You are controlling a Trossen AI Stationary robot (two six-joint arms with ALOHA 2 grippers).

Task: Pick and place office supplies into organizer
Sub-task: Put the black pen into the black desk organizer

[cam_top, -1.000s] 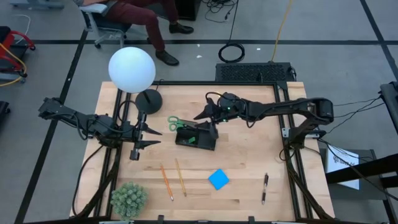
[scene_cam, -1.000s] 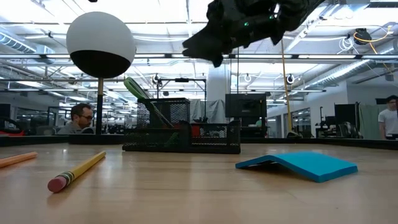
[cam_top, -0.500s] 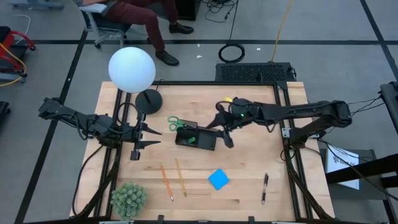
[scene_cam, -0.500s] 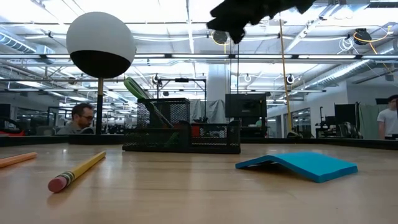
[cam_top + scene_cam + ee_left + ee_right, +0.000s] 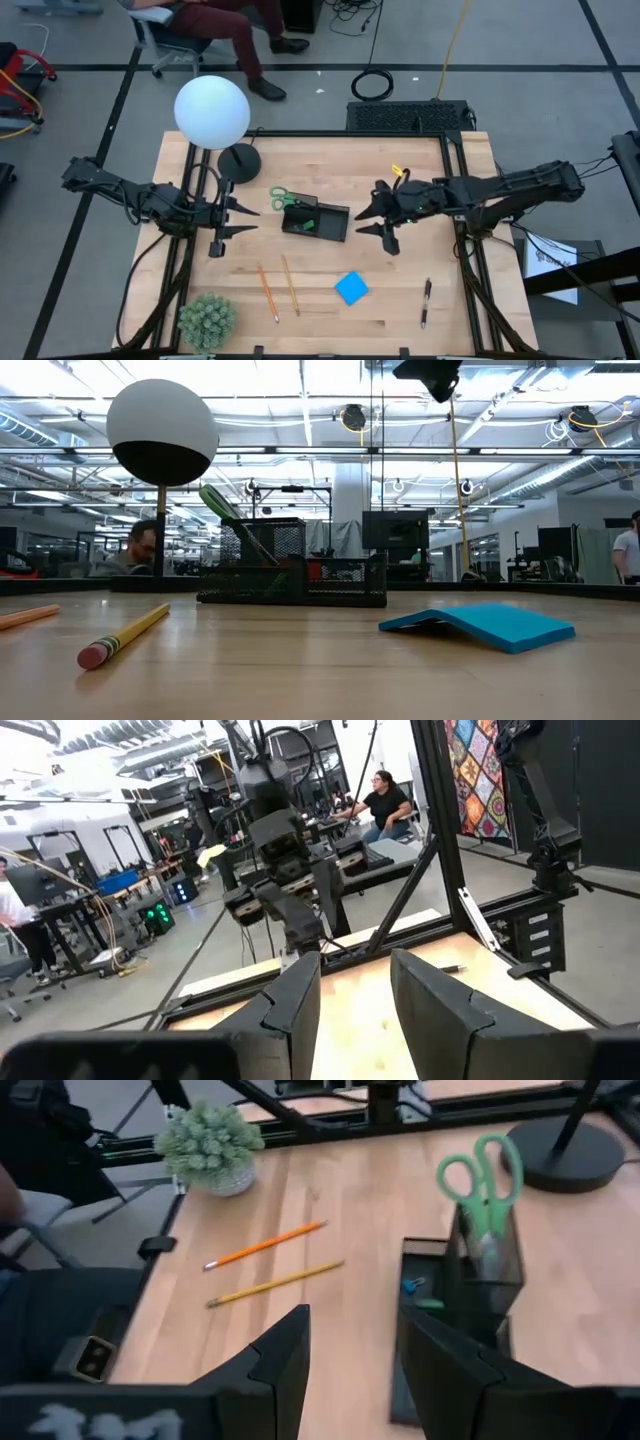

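Green-handled scissors (image 5: 482,1180), black organizer (image 5: 316,221), blue pad (image 5: 351,288), orange pencil, yellow pencil (image 5: 279,287).

Grey floor (image 5: 90,120), bright ceiling lights (image 5: 300,380)

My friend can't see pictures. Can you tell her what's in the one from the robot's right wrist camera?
Green-handled scissors stand upright in the tall section of a small black mesh organizer on a light wooden table. Beside it lie an orange pencil and a yellow pencil, with a spiky green plant ball farther off. The right gripper's dark fingers are open and empty.
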